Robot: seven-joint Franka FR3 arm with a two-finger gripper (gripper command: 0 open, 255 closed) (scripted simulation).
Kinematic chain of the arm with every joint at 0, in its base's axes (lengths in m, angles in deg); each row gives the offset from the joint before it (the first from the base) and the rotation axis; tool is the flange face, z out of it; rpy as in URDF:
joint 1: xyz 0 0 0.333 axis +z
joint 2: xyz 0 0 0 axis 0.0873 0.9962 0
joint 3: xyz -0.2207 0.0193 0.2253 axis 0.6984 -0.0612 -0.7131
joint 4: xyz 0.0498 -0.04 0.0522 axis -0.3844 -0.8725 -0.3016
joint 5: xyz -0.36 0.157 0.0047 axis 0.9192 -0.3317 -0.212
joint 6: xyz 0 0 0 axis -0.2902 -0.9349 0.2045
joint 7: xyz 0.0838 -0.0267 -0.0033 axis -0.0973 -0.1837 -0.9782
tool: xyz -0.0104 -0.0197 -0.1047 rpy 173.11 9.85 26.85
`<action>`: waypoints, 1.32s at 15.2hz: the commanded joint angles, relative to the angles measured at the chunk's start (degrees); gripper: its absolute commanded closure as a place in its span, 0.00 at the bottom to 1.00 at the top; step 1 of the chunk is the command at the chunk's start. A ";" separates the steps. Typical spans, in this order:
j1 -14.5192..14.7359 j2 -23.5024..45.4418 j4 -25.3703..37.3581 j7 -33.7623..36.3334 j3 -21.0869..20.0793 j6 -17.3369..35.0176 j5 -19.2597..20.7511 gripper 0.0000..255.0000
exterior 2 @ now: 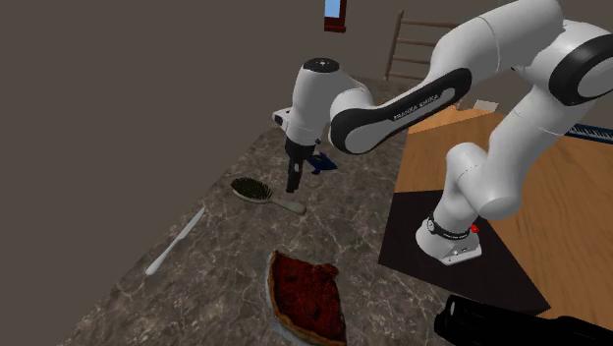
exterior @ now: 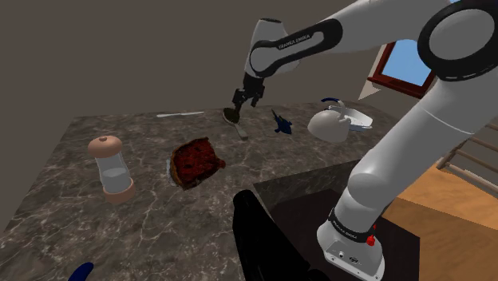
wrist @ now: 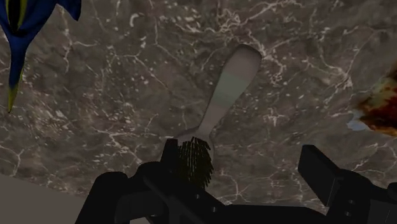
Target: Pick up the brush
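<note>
The brush (exterior: 235, 118) lies on the dark marble counter (exterior: 72, 215), with a dark bristled oval head and a pale handle. In the second exterior view the brush (exterior 2: 257, 192) points its handle toward the arm. My gripper (exterior: 239, 104) hangs open just above it, fingers pointing down; the gripper (exterior 2: 292, 184) hovers over where head and handle join. Seen from the wrist, the brush (wrist: 230, 86) has its bristled head beside one fingertip (wrist: 170, 153) of the gripper (wrist: 245, 164), and the handle stretches away. Nothing is held.
A blue pointed object (exterior: 279, 121) and a white kettle (exterior: 335, 124) sit beyond the brush. A dark red pie slice (exterior: 195, 161), a capped glass jar (exterior: 112, 168) and a pale knife (exterior: 179, 114) also lie on the counter. A black object (exterior: 263, 239) stands near the front edge.
</note>
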 commanded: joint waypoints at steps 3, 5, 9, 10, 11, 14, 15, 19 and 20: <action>-0.99 8.55 3.47 1.61 0.94 5.36 -0.74 0.00; -1.41 12.65 5.40 2.33 1.37 7.61 -1.30 0.00; -1.85 17.32 7.34 2.96 1.79 10.43 -2.03 0.00; -1.86 17.73 7.02 2.95 1.79 11.17 -2.05 0.00; -1.86 18.16 6.71 2.95 1.79 11.90 -2.06 0.00; -1.87 19.50 5.86 2.93 1.78 14.09 -2.10 0.00; -1.87 20.25 5.46 2.92 1.78 15.24 -2.13 0.00; -1.85 20.33 5.59 2.96 1.77 15.19 -2.12 1.00; -1.84 20.31 5.58 2.98 1.77 15.18 -2.11 1.00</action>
